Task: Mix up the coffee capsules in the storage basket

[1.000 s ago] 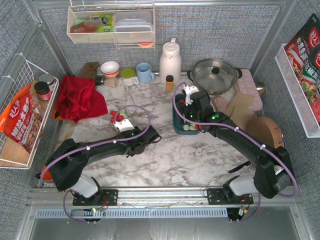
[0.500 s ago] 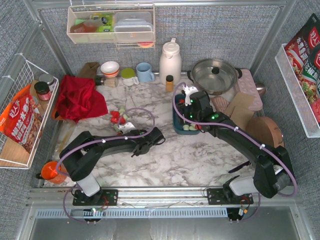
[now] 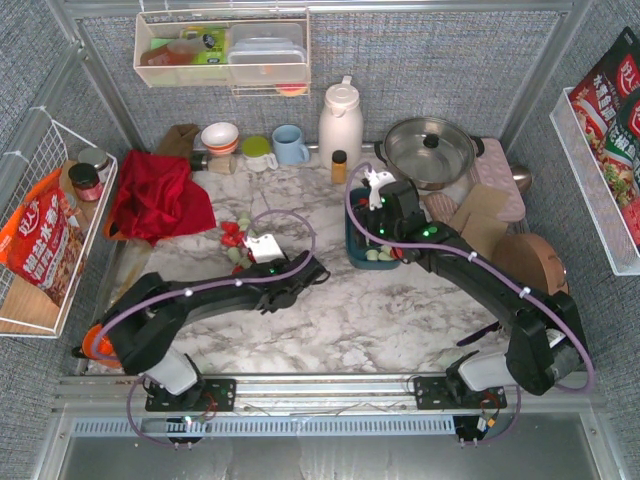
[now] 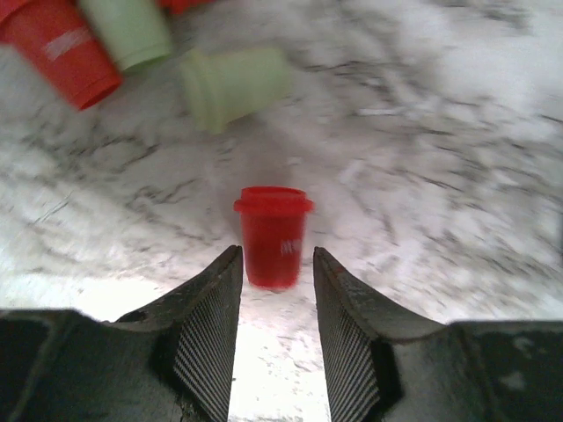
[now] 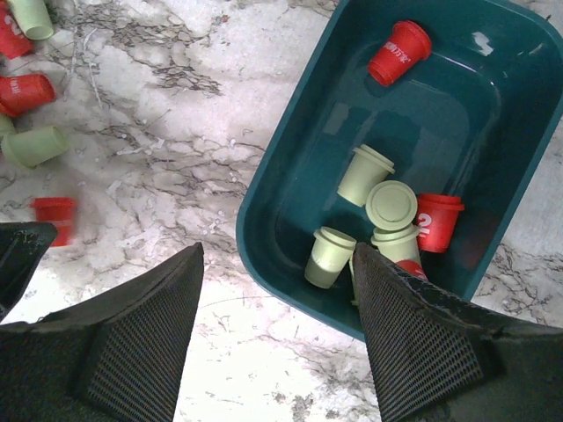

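The dark teal storage basket (image 5: 290, 158) holds several mint green capsules (image 5: 391, 204) and a few red ones (image 5: 398, 52). In the top view the basket (image 3: 352, 238) sits at table centre-right. My right gripper (image 5: 277, 255) is open and empty, hovering over the basket's near-left corner; it also shows in the top view (image 3: 373, 200). More red and mint capsules (image 3: 236, 234) lie loose on the marble to the left. My left gripper (image 4: 274, 257) is closed, low over the table (image 3: 253, 242). A red capsule (image 4: 274, 230) is held between its fingertips.
Mint capsules (image 4: 233, 83) and a red one (image 4: 57, 48) lie farther ahead of my left gripper. A red cloth (image 3: 155, 195), cups (image 3: 290, 143), a white jug (image 3: 340, 120), an amber bottle (image 3: 339, 166) and a steel pot (image 3: 430, 150) line the back. Baskets hang on both side walls.
My left gripper has shifted a little to the right beside the loose capsules, which have spread slightly. The right arm has not moved.
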`<state>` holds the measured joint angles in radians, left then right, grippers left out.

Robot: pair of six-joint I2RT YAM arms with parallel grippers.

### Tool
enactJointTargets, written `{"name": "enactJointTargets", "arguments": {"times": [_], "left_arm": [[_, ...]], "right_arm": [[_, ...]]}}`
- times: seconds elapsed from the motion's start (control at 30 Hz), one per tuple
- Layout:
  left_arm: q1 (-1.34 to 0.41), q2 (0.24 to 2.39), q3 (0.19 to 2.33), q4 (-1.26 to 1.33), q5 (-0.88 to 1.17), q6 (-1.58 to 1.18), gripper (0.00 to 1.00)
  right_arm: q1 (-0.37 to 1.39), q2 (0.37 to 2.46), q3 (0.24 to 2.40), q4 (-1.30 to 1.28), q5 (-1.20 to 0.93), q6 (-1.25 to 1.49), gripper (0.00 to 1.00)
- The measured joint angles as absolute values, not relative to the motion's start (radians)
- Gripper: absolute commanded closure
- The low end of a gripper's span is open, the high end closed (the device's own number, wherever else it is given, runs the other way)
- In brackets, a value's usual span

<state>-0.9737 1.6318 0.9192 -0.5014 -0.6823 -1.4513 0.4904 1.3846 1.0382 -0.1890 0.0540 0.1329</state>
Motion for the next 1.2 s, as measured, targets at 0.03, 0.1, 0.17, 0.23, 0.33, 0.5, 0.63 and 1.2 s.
{"name": "enactJointTargets", "arguments": {"times": [0.03,0.1,0.17,0.23,0.33,0.5,0.63,1.2], "left_arm": [[-0.976,1.596,0.901,-0.454,-0.682,-1.39,0.54],[-0.979,1.528,0.855,-0.35,-0.678,-1.273,0.54],[-0.98,1.446,0.789,-0.216,-0.649,-1.128,0.54],[-0.983,1.363,0.704,-0.052,-0.592,-0.981,0.56],[-0.994,1.246,0.572,0.181,-0.495,-0.779,0.56],[-0.992,1.189,0.582,0.25,-0.506,-0.669,0.51],[-0.992,1.239,0.685,0.081,-0.577,-0.754,0.37],[-0.991,1.48,0.77,-0.218,-0.644,-1.23,0.41]], "right_arm": [[0.49,1.385,1.042,-0.194,0.046,0.134,0.27],[0.492,1.383,1.054,-0.205,0.037,0.137,0.27],[0.493,1.378,1.063,-0.213,0.016,0.146,0.27],[0.498,1.37,1.072,-0.228,-0.006,0.151,0.27],[0.504,1.35,1.074,-0.239,-0.039,0.159,0.27],[0.51,1.333,1.074,-0.243,-0.06,0.163,0.27],[0.51,1.343,1.074,-0.243,-0.061,0.163,0.27],[0.51,1.356,1.077,-0.25,-0.051,0.158,0.27]]}}
